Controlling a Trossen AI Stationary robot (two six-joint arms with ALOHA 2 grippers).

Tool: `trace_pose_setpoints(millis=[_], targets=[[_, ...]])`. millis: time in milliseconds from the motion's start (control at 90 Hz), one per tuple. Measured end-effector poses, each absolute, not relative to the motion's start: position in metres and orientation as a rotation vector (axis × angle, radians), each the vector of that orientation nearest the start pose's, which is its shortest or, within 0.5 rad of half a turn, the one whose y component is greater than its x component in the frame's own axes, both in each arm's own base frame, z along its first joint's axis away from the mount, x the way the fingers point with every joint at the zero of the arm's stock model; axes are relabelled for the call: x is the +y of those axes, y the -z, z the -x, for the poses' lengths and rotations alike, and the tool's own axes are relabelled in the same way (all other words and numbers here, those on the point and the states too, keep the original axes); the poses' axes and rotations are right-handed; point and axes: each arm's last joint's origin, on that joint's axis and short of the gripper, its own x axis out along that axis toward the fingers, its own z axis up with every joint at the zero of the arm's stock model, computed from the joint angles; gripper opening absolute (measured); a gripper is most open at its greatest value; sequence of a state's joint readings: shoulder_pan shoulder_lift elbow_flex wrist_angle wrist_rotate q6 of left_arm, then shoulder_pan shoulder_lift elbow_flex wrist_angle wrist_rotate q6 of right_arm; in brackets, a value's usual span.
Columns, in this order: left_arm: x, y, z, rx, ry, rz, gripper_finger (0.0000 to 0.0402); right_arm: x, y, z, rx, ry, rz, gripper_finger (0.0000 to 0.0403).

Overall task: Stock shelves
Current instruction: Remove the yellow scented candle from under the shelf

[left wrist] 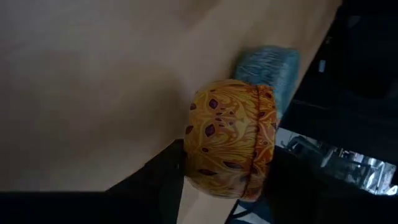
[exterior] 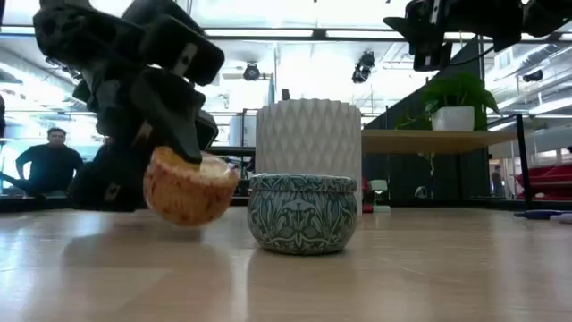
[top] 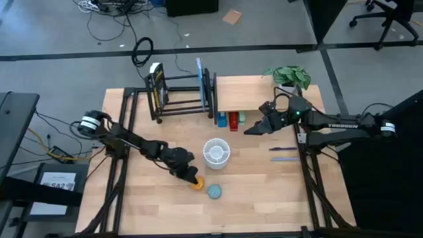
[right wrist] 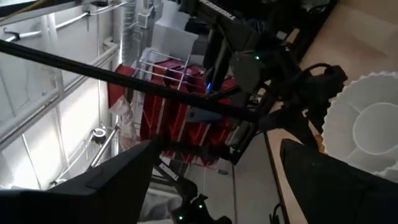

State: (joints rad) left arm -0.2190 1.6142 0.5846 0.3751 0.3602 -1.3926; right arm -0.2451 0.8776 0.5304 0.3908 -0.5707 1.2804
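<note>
My left gripper (top: 190,175) is shut on a small orange patterned tin (top: 197,183) near the table's front middle. Close beside it, a teal patterned tin (exterior: 302,213) stands on its base on the tabletop. Behind them stands a white ribbed cup (top: 216,151). The shelves stand at the far edge: a black bar rack (top: 182,92) and a wooden board (top: 254,92) on black legs. My right gripper (top: 253,129) hangs open in the air in front of the board, with nothing between its fingers (right wrist: 124,177). My left gripper pinches the orange tin between its two fingers, one finger (left wrist: 163,180) at the tin's base and the other at its lidded end (left wrist: 266,155). The fingers slant down from the table's left side. The tin (exterior: 188,186) is tilted; whether it clears the table, I cannot tell.
A potted plant (top: 289,76) stands on the wooden board's right end. Blue, red and green items (top: 231,120) stand at the board's front edge. Flat packets (top: 157,86) lean in the rack's left end. Two pens (top: 284,153) lie at the right. A person (exterior: 49,161) stands beyond the table.
</note>
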Motion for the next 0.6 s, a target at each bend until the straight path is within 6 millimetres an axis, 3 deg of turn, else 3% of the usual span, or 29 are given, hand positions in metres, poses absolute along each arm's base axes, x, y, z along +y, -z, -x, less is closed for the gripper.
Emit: trace_pose_setpoints(millis=[289,600], targets=[[-0.0718,-0.1309,-0.2755,0.948,-0.002,1.376,0.0193,-0.0324,-0.2836,-0.1923,0.163,-0.29,-1.253,0.0318],[-0.0722,-0.1323,-0.2749,0.974,0.03,1.391,0.0197,-0.0328,-0.2836,-0.1924,0.153,-0.279,-1.245,0.0318]])
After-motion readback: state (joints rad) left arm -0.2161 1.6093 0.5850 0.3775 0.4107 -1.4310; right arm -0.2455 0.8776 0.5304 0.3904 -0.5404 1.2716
